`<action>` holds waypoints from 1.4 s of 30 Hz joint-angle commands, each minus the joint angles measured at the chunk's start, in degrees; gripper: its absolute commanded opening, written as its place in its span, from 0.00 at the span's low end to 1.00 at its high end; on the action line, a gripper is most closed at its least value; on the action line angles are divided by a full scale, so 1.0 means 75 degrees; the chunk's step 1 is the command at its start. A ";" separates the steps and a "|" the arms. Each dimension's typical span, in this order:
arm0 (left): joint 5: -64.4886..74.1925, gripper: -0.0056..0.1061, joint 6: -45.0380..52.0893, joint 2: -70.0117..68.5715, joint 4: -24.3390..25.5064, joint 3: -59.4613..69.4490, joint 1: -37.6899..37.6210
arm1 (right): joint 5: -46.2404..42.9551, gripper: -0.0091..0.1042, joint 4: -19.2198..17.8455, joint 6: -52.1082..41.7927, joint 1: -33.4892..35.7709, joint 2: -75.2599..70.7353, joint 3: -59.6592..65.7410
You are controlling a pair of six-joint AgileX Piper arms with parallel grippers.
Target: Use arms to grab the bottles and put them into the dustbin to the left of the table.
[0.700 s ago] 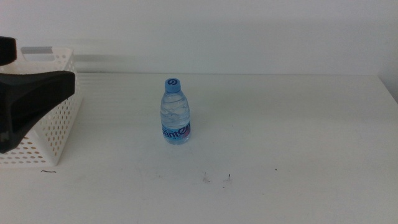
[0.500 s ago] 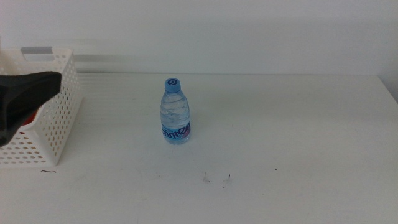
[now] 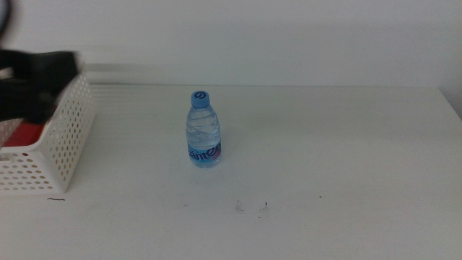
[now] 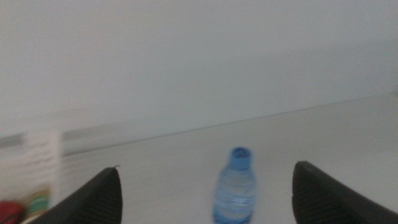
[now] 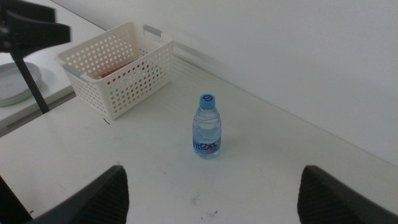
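White desk (image 3: 346, 166): water bottle (image 3: 205, 130) upright mid-frame, ungrasped. Dustbin (image 3: 68, 133) at left edge, red item inside. Left hand (image 4: 205, 193) empty, spread wide; right hand (image 5: 211, 193) likewise, waiting.

One clear water bottle (image 3: 205, 139) w/ blue cap is seen upright on one white table (image 3: 346, 166). One perforated white dustbin (image 3: 61, 141) is shown, w/ one red item (image 3: 29, 134) inside. Two grippers are counted: left (image 4: 205, 193) & right (image 5: 211, 193).
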 commanded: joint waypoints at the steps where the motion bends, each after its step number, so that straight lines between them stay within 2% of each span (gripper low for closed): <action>1: -0.0541 0.89 -0.0546 0.0373 0.0527 -0.0012 -0.0482 | -0.0069 0.89 0.0001 -0.0006 0.0035 0.0028 -0.0053; 4: -0.0530 0.89 -0.0368 0.0671 0.0239 -0.0012 -0.0534 | -0.0069 0.89 0.0001 -0.0006 0.0035 0.0028 -0.0053; 8: -0.0530 0.89 0.1574 0.0881 -0.0877 0.0066 -0.0534 | -0.0069 0.89 0.0001 -0.0006 0.0035 0.0028 -0.0053; 10: -0.0797 0.89 0.2022 0.0894 -0.1291 0.0240 -0.0534 | -0.0069 0.89 0.0001 -0.0006 0.0035 0.0028 -0.0053; 12: -0.1634 0.89 0.2069 0.0894 -0.1424 0.0706 -0.0534 | -0.0069 0.89 0.0001 -0.0006 0.0035 0.0028 -0.0053; 15: -0.3622 0.89 0.2069 0.0878 -0.1424 0.1670 -0.0534 | -0.0069 0.89 0.0001 -0.0006 0.0035 0.0028 -0.0053; 18: -0.4651 0.89 0.2069 0.0878 -0.1376 0.2568 -0.0534 | -0.0069 0.89 0.0001 -0.0006 0.0035 0.0028 -0.0053; 26: -0.4575 0.89 0.1961 0.0897 -0.1424 0.3596 -0.0534 | -0.0069 0.89 0.0001 -0.0006 0.0035 0.0028 -0.0053; 33: -0.4549 0.89 0.1797 0.0897 -0.1424 0.3664 -0.0534 | -0.0069 0.89 0.0001 -0.0006 0.0035 0.0028 -0.0053; 34: -0.4346 0.89 0.1797 0.0897 -0.1658 0.3664 -0.0534 | -0.0069 0.89 0.0001 -0.0006 0.0035 0.0028 -0.0053; 36: -0.4492 0.89 0.1860 0.0915 -0.1424 0.3671 -0.0534 | -0.0069 0.89 0.0001 -0.0006 0.0035 0.0028 -0.0053; 38: -0.5229 0.89 0.1860 0.1031 -0.0991 0.3802 -0.0534 | -0.0069 0.89 0.0001 -0.0006 0.0035 0.0028 -0.0053; 42: -0.7526 0.89 0.1636 0.1720 -0.0978 0.4483 -0.0534 | -0.0069 0.89 0.0001 -0.0006 0.0035 0.0028 -0.0053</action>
